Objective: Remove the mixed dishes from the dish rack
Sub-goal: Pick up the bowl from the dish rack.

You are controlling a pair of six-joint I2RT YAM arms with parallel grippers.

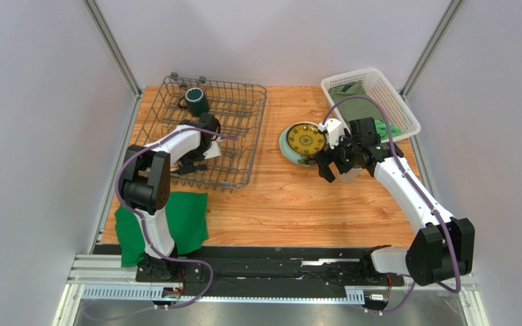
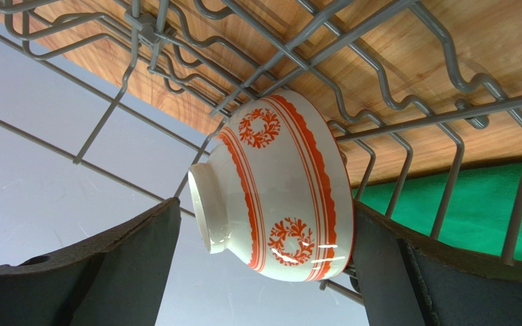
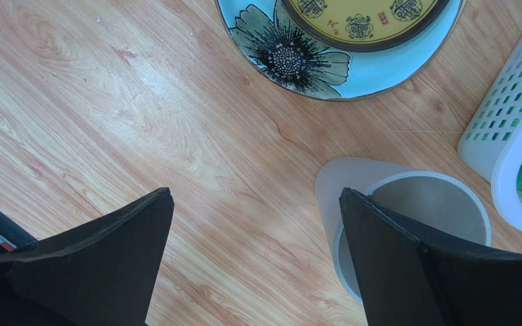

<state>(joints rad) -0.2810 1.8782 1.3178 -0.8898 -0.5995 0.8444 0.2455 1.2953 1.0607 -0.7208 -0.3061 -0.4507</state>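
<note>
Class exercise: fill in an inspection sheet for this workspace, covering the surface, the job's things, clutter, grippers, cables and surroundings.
Surface: wooden table; no spills seen.
Job's things: dish rack holds a dark green mug and a red-and-white bowl tipped on its side. On the table, the yellow plate lies on the teal plate, with the beige cup upright nearby.
Clutter: green cloth at the near left corner; white basket holding more cloths.
Grippers: left gripper is open, fingers either side of the bowl. Right gripper is open over the table, beside the cup.
Cables: a purple cable runs along each arm; no snag seen.
Surroundings: grey walls, metal frame posts.
</note>
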